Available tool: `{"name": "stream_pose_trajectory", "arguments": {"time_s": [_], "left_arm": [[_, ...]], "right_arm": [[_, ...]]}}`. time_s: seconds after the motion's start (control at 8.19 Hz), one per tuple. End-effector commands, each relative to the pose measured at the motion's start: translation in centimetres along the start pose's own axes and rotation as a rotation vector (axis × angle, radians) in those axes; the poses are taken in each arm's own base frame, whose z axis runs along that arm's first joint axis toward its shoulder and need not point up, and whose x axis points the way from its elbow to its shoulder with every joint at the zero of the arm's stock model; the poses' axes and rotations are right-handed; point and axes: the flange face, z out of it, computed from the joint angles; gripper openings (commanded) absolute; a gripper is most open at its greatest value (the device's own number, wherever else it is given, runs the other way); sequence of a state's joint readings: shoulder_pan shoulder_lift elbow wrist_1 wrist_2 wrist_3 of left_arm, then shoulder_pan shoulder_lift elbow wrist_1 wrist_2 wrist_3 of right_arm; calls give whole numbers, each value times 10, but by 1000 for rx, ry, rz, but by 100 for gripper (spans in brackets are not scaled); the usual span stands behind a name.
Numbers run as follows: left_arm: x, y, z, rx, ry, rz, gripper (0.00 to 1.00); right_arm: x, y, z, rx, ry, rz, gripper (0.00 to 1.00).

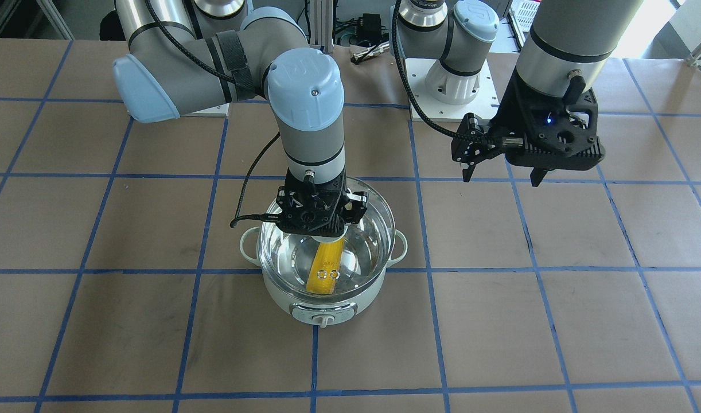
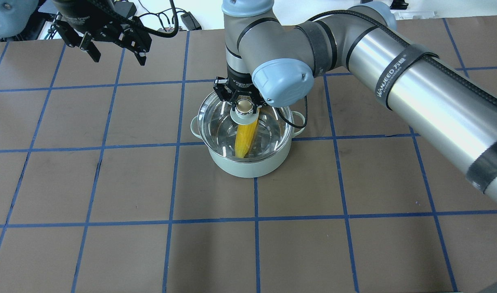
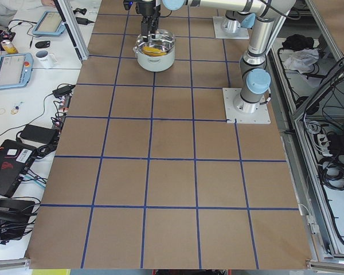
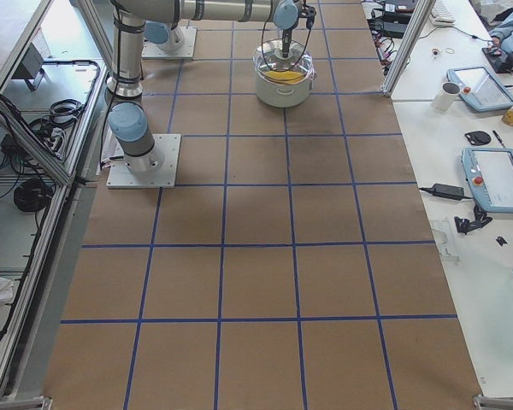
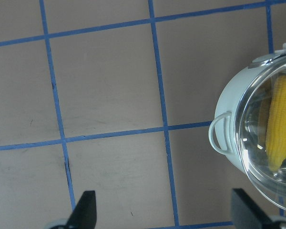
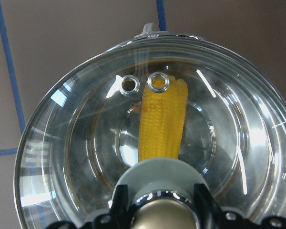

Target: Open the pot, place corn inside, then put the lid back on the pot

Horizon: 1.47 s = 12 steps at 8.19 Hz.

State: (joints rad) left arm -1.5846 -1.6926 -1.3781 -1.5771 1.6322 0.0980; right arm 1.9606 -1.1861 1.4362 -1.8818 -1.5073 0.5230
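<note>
The mint-green pot (image 1: 304,301) stands mid-table with its control knob (image 1: 323,320) facing away from the robot. The yellow corn (image 1: 326,269) lies inside it, seen through the glass, and also shows in the overhead view (image 2: 246,138) and the right wrist view (image 6: 163,124). The clear domed lid (image 1: 367,229) sits at the pot's rim; I cannot tell whether it rests fully. My right gripper (image 1: 319,223) is shut on the lid's beige knob (image 2: 245,106). My left gripper (image 1: 502,175) is open and empty, raised well away from the pot, which shows at its wrist view's right edge (image 5: 226,109).
Brown paper with a blue tape grid (image 2: 175,183) covers the table. The arm bases stand on white plates (image 1: 451,86) at the robot's edge. A side bench with tablets and a mug (image 4: 449,96) runs along the operators' side.
</note>
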Motion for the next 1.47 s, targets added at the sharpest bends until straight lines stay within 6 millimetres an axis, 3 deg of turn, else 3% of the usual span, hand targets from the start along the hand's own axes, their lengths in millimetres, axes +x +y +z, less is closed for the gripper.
{"name": "stream_pose_trajectory", "arguments": {"time_s": [0.0,0.49,1.34], "left_arm": [[2,13,16,19,-3,-6,100],[3,15,17,12,6,-115,100],[3,15,20,0,0,-113,100]], "right_arm": [[-1,-1,4,-5,-3,-15,0],[1,-2,7,-6,4,-11,0],[3,-4,10,-12,6,-49,0]]}}
